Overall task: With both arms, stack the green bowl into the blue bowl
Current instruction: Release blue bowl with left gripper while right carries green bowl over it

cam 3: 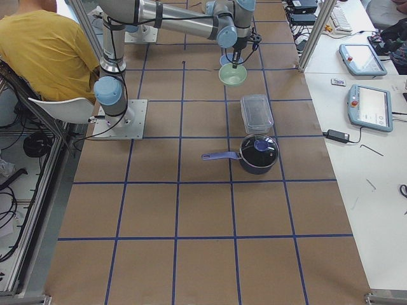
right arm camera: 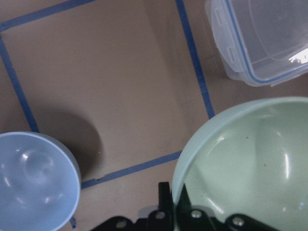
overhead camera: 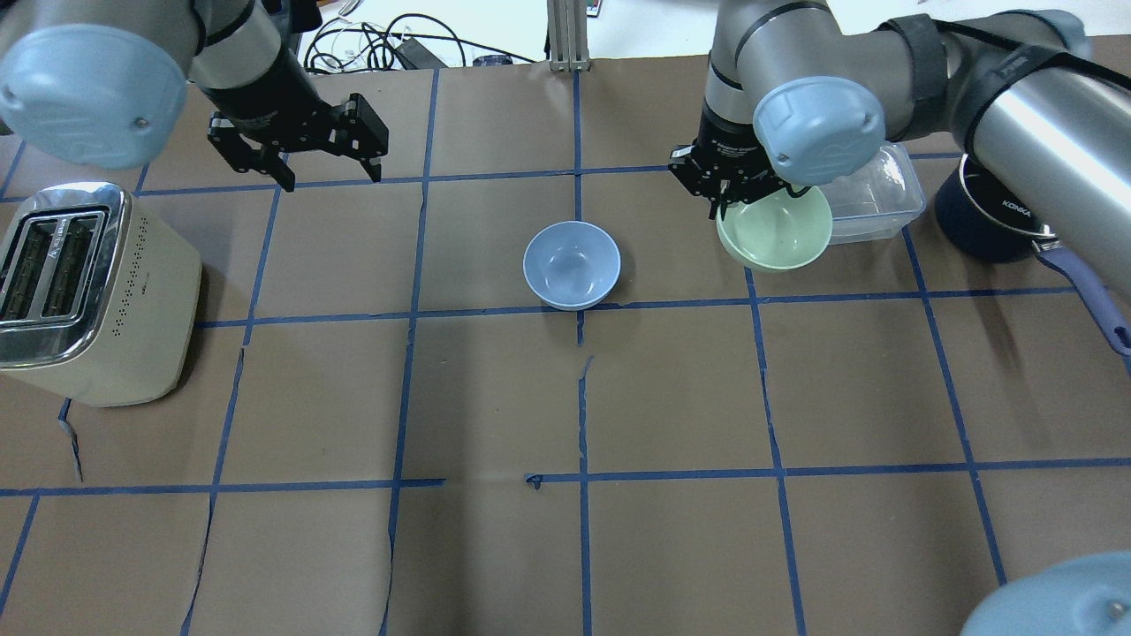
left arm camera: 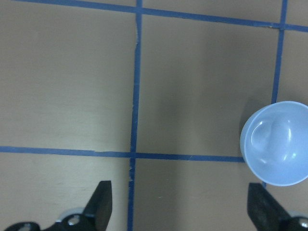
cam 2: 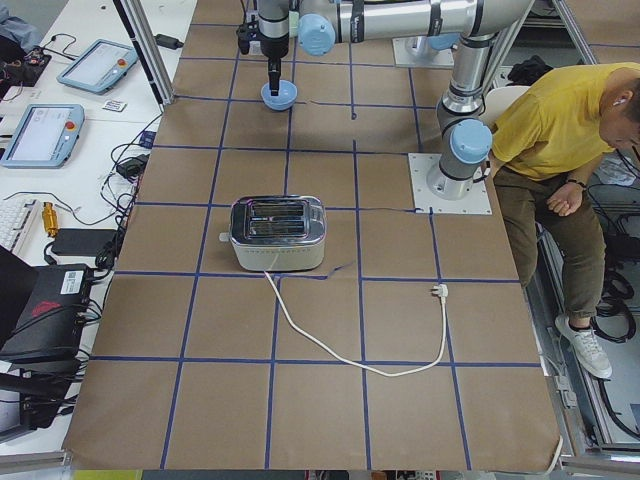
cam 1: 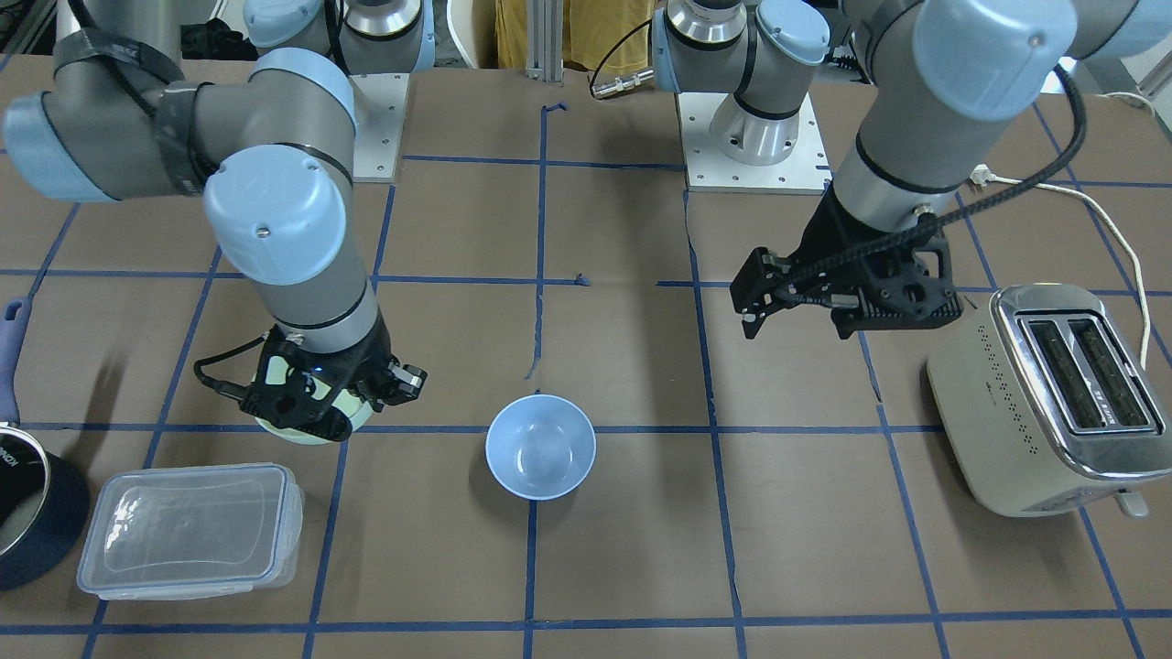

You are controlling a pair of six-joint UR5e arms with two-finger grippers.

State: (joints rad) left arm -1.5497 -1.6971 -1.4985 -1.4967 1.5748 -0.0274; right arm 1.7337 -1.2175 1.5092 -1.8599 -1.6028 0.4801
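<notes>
The green bowl (overhead camera: pixel 776 228) is to the right of the blue bowl in the overhead view, held by its near rim in my right gripper (overhead camera: pixel 724 203). The gripper is shut on that rim, and the right wrist view shows the rim (right arm camera: pixel 245 159) between the jaws. The bowl is well off the table. The blue bowl (overhead camera: pixel 572 263) stands empty and upright at the table's middle, about one bowl's width from the green one. It also shows in the front view (cam 1: pixel 540 446). My left gripper (overhead camera: pixel 331 177) is open and empty, hovering to the far left of the blue bowl (left arm camera: pixel 279 143).
A cream toaster (overhead camera: pixel 88 291) stands at the left edge, its cord trailing behind. A clear lidded container (overhead camera: pixel 875 199) lies just beyond the green bowl, and a dark pot (overhead camera: pixel 990 216) with a blue handle is beside it. A person in yellow (cam 2: pixel 560 130) sits by the robot.
</notes>
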